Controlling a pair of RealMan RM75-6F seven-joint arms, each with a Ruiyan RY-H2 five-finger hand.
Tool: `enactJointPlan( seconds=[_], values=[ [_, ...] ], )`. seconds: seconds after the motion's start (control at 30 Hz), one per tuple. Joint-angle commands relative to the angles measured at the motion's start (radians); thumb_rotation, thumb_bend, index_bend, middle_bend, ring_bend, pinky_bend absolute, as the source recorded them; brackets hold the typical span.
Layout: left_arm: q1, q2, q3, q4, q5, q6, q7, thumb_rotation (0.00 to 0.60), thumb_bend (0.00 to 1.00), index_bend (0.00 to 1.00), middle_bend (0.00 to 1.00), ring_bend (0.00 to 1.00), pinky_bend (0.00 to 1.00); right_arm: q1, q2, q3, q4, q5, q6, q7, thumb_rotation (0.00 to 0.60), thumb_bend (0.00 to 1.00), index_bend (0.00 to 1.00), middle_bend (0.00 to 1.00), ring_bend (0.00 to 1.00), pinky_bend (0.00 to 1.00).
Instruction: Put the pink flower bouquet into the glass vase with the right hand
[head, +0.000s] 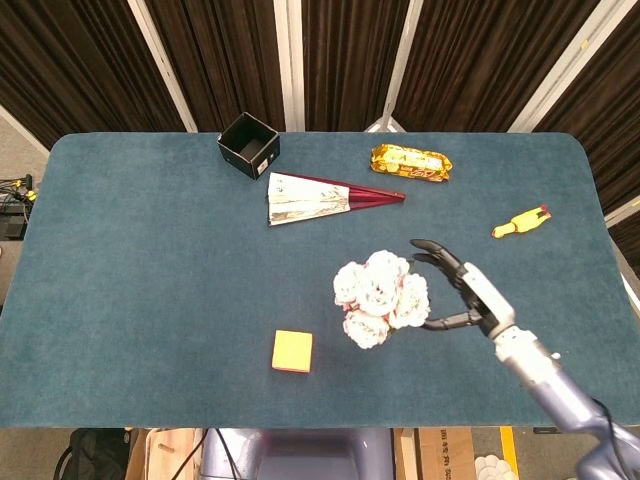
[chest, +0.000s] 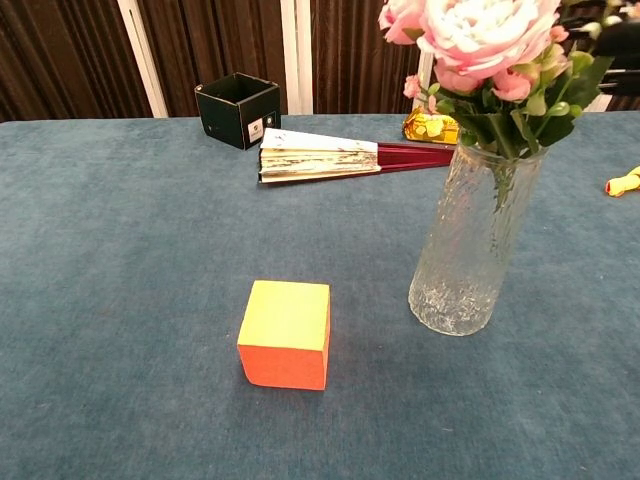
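Note:
The pink flower bouquet (head: 378, 296) (chest: 482, 45) stands in the glass vase (chest: 476, 244), its stems down inside the glass and its blooms spread over the rim. In the head view the blooms hide the vase. My right hand (head: 463, 293) is just right of the bouquet with its fingers spread apart, holding nothing. In the chest view only a dark edge of the hand shows at the upper right. My left hand appears in neither view.
An orange and yellow cube (head: 292, 351) (chest: 286, 333) lies left of the vase. Farther back are a folded fan (head: 320, 198) (chest: 340, 156), a black box (head: 248, 145) (chest: 237, 108), a yellow snack packet (head: 410, 162) and a yellow toy (head: 520, 222).

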Motion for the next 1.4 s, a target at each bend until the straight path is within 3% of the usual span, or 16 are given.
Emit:
enactJointPlan(
  seconds=[0.03, 0.2, 0.33, 0.37, 0.43, 0.53, 0.7, 0.9, 1.17, 1.4],
  values=[
    [0.000, 0.001, 0.001, -0.001, 0.002, 0.000, -0.002, 0.600, 0.25, 0.09, 0.00, 0.00, 0.02, -0.048, 0.073, -0.058, 0.026, -0.069, 0.055, 0.050, 0.600, 0.04, 0.13, 0.09, 0.11, 0.01],
    [0.000, 0.002, 0.002, -0.001, 0.004, -0.002, -0.008, 0.600, 0.25, 0.09, 0.00, 0.00, 0.02, -0.125, 0.146, -0.123, 0.082, -0.118, 0.157, 0.009, 0.600, 0.04, 0.13, 0.09, 0.12, 0.00],
    [0.000, 0.005, 0.003, -0.001, 0.008, -0.002, -0.019, 0.600, 0.25, 0.09, 0.00, 0.00, 0.02, -0.226, 0.133, -0.130, 0.104, -0.005, 0.306, -0.313, 0.600, 0.04, 0.13, 0.09, 0.12, 0.00],
    [0.000, 0.006, 0.003, -0.001, 0.009, -0.002, -0.025, 0.600, 0.25, 0.09, 0.00, 0.00, 0.02, -0.285, 0.112, -0.141, 0.123, 0.028, 0.403, -0.514, 0.600, 0.04, 0.13, 0.09, 0.12, 0.00],
    [0.000, 0.009, 0.004, 0.001, 0.010, -0.004, -0.035, 0.600, 0.25, 0.09, 0.00, 0.00, 0.02, -0.345, 0.061, -0.170, 0.117, -0.001, 0.516, -0.682, 0.600, 0.04, 0.13, 0.09, 0.12, 0.00],
    [0.000, 0.013, 0.005, 0.004, 0.012, -0.007, -0.048, 0.600, 0.25, 0.09, 0.00, 0.00, 0.02, -0.390, 0.011, -0.232, 0.149, -0.090, 0.587, -0.737, 0.600, 0.04, 0.13, 0.09, 0.12, 0.00],
    [0.000, 0.019, 0.002, 0.009, 0.006, -0.008, -0.067, 0.600, 0.25, 0.09, 0.00, 0.00, 0.02, -0.431, -0.088, -0.245, 0.233, -0.138, 0.697, -0.922, 0.600, 0.04, 0.13, 0.09, 0.10, 0.00],
    [-0.002, 0.026, -0.004, 0.015, -0.013, -0.022, -0.093, 0.600, 0.25, 0.09, 0.00, 0.00, 0.02, -0.431, -0.120, -0.261, 0.270, -0.215, 0.737, -1.078, 0.600, 0.04, 0.13, 0.09, 0.06, 0.00],
    [-0.005, 0.029, -0.004, 0.019, -0.011, -0.027, -0.101, 0.600, 0.25, 0.09, 0.00, 0.00, 0.02, -0.414, -0.117, -0.286, 0.238, -0.158, 0.631, -1.275, 0.600, 0.04, 0.13, 0.08, 0.06, 0.00],
    [-0.006, 0.024, -0.011, 0.028, -0.019, -0.023, -0.109, 0.600, 0.25, 0.09, 0.00, 0.00, 0.02, -0.413, -0.146, -0.259, 0.241, -0.097, 0.642, -1.383, 0.600, 0.04, 0.13, 0.08, 0.05, 0.00]
  ],
)
